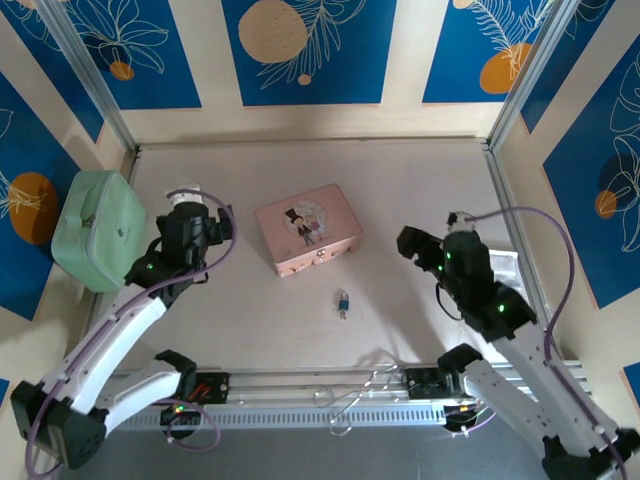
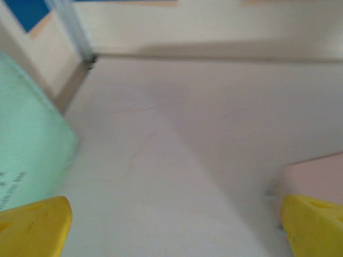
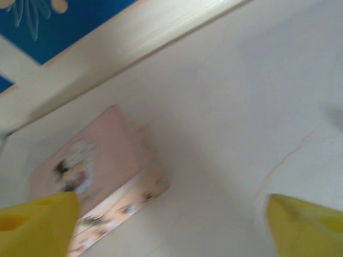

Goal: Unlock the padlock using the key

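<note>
The padlock (image 1: 343,302) lies on the worktop (image 1: 400,190), near the middle, a little way in front of the pink box (image 1: 307,228). It is tiny and blue. A silvery bit (image 1: 345,315) sticks out at its near end. That may be the key, but it is too small to be sure. I also cannot tell if the lock is shut or popped open. Nothing is touching the padlock. The left gripper (image 2: 174,227) is off to the left, between the green case (image 1: 98,228) and the pink box, well apart from the padlock. Its yellow fingers (image 2: 35,225) are spread wide with nothing between them, so it is let go and empty. The right gripper (image 3: 171,222) is off to the right and looks across at the pink box. Its fingers (image 3: 305,219) are spread wide too, and it holds nothing. So I think one of two things is true. Either the job is done and both arms have let go, or someone must go in, hold the lock and turn the key. The pictures do not say which.
</note>
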Action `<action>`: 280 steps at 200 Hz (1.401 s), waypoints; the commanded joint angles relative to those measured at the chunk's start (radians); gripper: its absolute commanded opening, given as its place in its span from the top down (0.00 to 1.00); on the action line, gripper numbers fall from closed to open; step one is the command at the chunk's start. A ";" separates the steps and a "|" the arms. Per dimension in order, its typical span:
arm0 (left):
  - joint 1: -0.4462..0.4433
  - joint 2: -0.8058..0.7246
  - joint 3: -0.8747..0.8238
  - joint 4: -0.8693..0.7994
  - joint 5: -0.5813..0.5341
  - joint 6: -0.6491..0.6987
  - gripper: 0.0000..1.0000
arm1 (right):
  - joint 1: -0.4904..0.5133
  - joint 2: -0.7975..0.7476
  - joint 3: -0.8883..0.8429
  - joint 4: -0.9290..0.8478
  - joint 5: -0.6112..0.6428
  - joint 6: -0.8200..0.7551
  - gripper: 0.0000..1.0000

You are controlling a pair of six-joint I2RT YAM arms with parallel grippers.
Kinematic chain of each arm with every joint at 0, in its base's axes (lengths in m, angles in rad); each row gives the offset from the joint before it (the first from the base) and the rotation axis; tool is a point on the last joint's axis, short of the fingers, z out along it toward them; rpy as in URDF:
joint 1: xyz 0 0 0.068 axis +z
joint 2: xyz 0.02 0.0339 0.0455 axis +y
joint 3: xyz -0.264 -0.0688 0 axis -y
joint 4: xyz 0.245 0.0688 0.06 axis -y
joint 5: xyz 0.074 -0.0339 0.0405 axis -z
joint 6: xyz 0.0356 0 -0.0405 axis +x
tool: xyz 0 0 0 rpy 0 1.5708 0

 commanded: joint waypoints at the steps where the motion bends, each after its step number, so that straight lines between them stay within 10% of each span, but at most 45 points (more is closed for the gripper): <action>1: 0.088 0.148 -0.107 0.206 -0.076 0.167 0.01 | -0.036 -0.067 -0.173 0.278 0.134 -0.261 0.01; 64: 0.220 0.339 -0.375 0.825 0.075 0.181 0.01 | -0.175 0.418 -0.232 0.565 0.324 -0.433 0.01; 139: 0.301 0.541 -0.511 1.369 0.451 0.265 0.01 | -0.409 0.705 -0.298 1.144 -0.206 -0.472 0.01; 194: 0.295 0.516 -0.483 1.261 0.379 0.237 0.00 | -0.447 0.956 -0.174 1.192 -0.498 -0.562 0.01; 280: 0.295 0.519 -0.469 1.242 0.414 0.253 0.00 | -0.443 0.976 -0.192 1.246 -0.452 -0.548 0.01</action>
